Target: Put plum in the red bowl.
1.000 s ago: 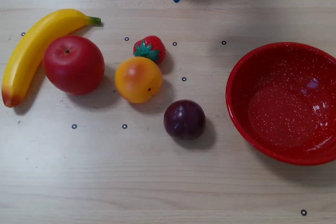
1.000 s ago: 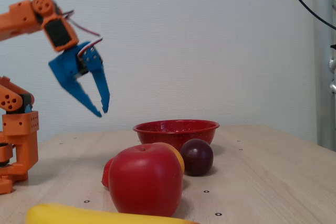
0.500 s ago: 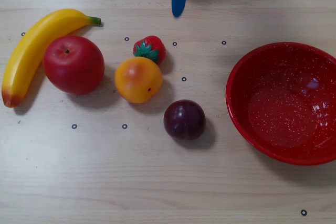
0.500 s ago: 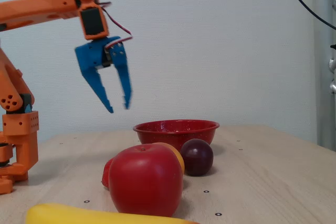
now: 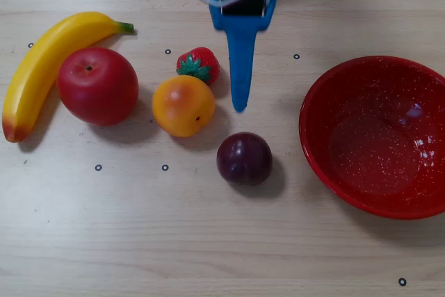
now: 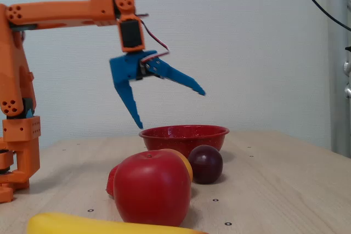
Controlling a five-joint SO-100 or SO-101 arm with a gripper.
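Observation:
The dark purple plum (image 5: 244, 158) lies on the wooden table, near the middle in the overhead view, and shows to the right of the apple in the fixed view (image 6: 205, 164). The red speckled bowl (image 5: 375, 137) stands empty at the right, a short gap from the plum; in the fixed view it is behind the plum (image 6: 184, 134). My blue gripper (image 5: 240, 81) hangs in the air with its jaws spread wide and empty, well above the table (image 6: 171, 109). In the overhead view its tip ends just above the plum.
A red apple (image 5: 97, 86), an orange (image 5: 183, 105), a strawberry (image 5: 199, 65) and a banana (image 5: 49, 60) lie left of the plum. The orange is closest to it. The orange arm (image 6: 60, 12) reaches in from the top edge of the overhead view.

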